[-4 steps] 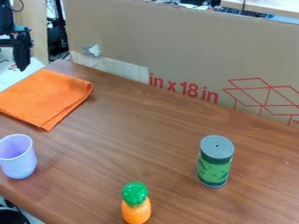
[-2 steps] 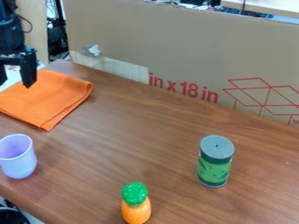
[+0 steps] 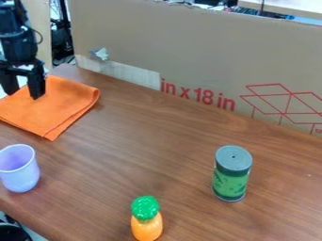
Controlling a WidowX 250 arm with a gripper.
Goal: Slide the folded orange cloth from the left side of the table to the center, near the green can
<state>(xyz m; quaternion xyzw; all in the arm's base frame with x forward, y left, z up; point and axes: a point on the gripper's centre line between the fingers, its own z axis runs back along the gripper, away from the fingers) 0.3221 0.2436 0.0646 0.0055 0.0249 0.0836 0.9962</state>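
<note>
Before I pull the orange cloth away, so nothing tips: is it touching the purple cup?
Apart. The camera view shows a strip of wooden tabletop between the purple cup and the near edge of the orange cloth.

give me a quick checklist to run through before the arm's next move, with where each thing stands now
1. Jaws of the gripper open: ok, they stand apart.
2. Nothing held: ok, no object is gripped.
3. Gap between gripper and orange cloth: cannot tell, the height is unclear from this angle.
4. Cloth fully spread out: not ok, its layered edges show it is folded.
5. Purple cup upright: ok, its mouth faces up.
6. Green can and pineapple toy standing: ok, both upright.
</note>
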